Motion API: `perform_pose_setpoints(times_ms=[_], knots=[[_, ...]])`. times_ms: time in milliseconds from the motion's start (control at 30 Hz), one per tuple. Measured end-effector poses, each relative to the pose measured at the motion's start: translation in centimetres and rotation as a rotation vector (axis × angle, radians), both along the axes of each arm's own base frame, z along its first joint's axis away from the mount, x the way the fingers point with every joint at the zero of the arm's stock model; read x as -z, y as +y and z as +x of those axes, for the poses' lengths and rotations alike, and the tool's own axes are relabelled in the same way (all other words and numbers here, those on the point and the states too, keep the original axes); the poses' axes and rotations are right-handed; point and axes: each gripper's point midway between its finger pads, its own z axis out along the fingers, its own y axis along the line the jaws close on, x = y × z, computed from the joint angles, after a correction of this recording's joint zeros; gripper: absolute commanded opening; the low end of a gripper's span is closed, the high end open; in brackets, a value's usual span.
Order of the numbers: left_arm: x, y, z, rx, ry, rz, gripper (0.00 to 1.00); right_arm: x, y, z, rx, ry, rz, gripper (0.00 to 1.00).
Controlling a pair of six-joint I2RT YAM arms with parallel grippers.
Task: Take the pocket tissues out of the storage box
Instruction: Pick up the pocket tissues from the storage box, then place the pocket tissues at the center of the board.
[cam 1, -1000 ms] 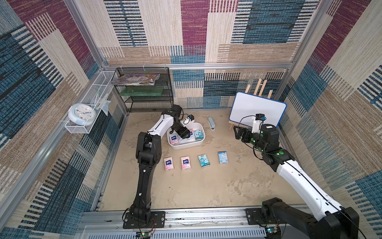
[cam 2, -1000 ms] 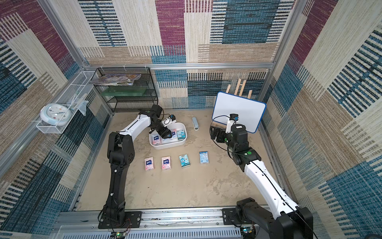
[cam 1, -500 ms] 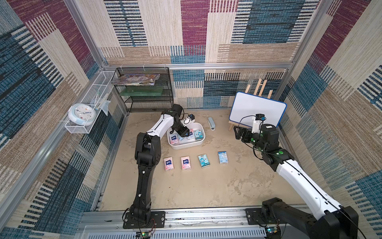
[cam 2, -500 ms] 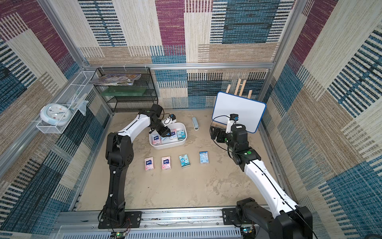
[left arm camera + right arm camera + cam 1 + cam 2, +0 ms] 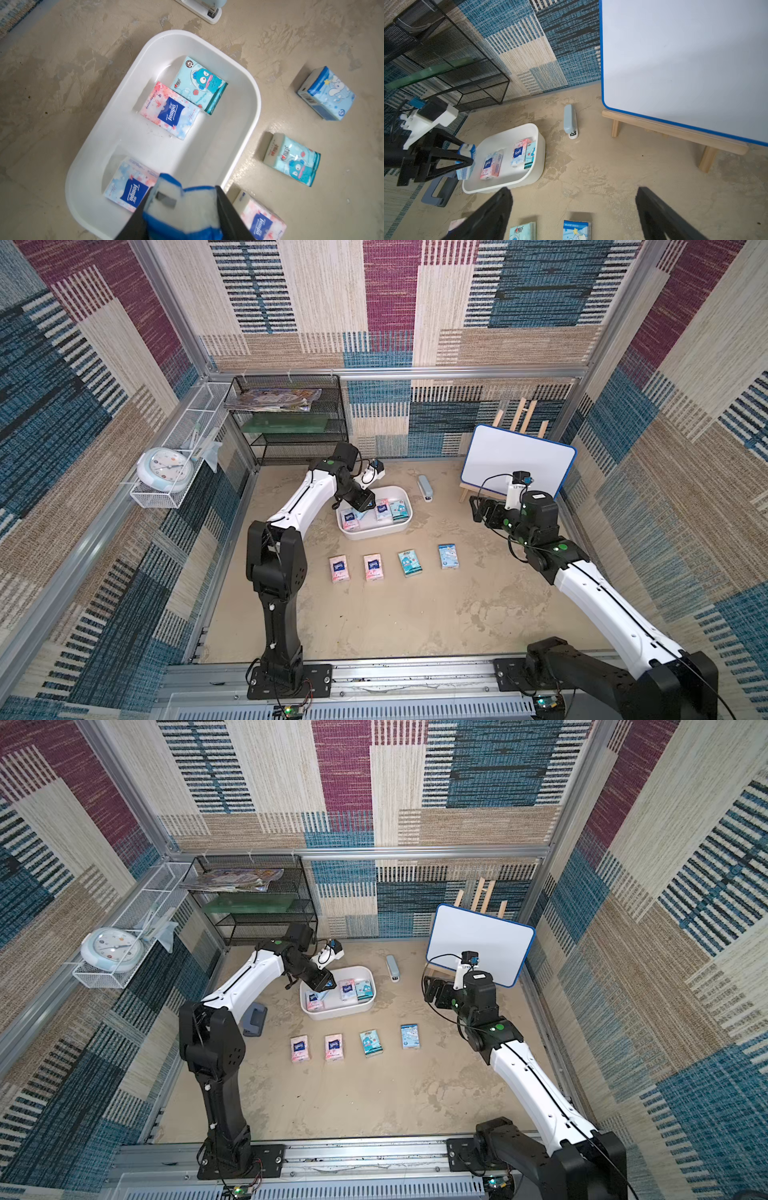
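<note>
Since the blue packet (image 5: 176, 193) looks soft, light and slippery, the left gripper (image 5: 182, 218), clamped across its sides at the white box (image 5: 249, 124) end, seems well placed; three more packets (image 5: 169, 110) lie inside, and the right gripper (image 5: 574, 190) gapes idle.

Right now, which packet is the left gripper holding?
The blue-edged packet, clamped in the left gripper above the storage box; the rest lie flat in the box or on the table.

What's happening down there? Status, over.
Left gripper shut on blue packet over storage box; right gripper open, idle. Three packets left inside, four packets on table. Stapler clear of path.
</note>
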Motion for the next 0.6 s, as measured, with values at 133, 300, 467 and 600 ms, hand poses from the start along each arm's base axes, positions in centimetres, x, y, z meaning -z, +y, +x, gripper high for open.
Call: perform_pose_setpoints(times_ms=[133,300,467,600], knots=[[-0.5,0.8,-2.8,-0.069,0.039,-0.020,0.39,0.2,-0.2,0.0,0.008,0.006,-0.005,0.98],[-1.2,2.0,-6.9,-0.177,0.085,-0.063,0.37,0.7,-0.6,0.1,0.029,0.022,-0.018,0.98],[-0.8,3.5,-10.7,-0.309,0.133,-0.084,0.35,2.1,-1.0,0.1,0.048,0.067,-0.036,0.98],[0.1,5.0,-13.6,-0.433,0.167,-0.083,0.34,2.8,-1.1,0.1,0.056,0.093,-0.047,0.98]])
